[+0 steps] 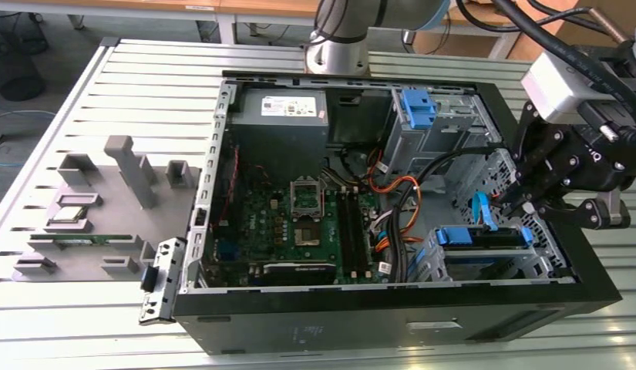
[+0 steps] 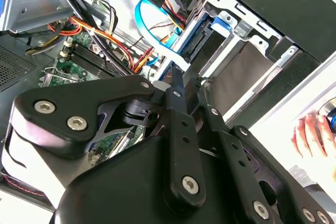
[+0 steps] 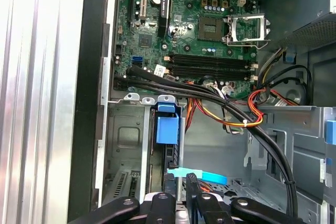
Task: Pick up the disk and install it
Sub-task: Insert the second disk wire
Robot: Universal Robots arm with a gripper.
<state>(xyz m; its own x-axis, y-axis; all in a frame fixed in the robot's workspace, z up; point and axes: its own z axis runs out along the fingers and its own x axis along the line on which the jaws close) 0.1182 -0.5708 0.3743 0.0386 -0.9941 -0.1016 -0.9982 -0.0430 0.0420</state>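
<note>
Exterior view: a robot arm's hand (image 1: 552, 202) hangs over the drive cage (image 1: 503, 258) at the corner of an open computer case (image 1: 400, 304) on a slatted metal desk (image 1: 112, 100), toward the exterior view's right. The disk (image 1: 482, 236), seen edge-on by its blue carrier frame, sits in the cage's slot just below the hand, with a light-blue data cable (image 1: 480, 210) arcing above it. Whether the black fingers are closed or parted cannot be told from these angles, nor whether they touch the carrier.

In the first wrist view the carrier's blue tab (image 3: 168, 127) stands upright between the cage's grey metal walls, beside the motherboard (image 3: 205, 30), while a bundle of black, orange and red wires (image 3: 231, 114) crosses close by. In the second wrist view the hand's linkage (image 2: 173, 129) points toward the slot, where the blue frame (image 2: 210, 27) lies against the cage rails; a person's hand (image 2: 312, 135) rests outside the case.

By these pictures the disk looks well into its bay, though full seating is not visible. Doing this step well would mean pressing squarely along the rails, keeping the carrier level so both sides slide evenly, and steering clear of the data cable and loose wires so nothing is pinched.
</note>
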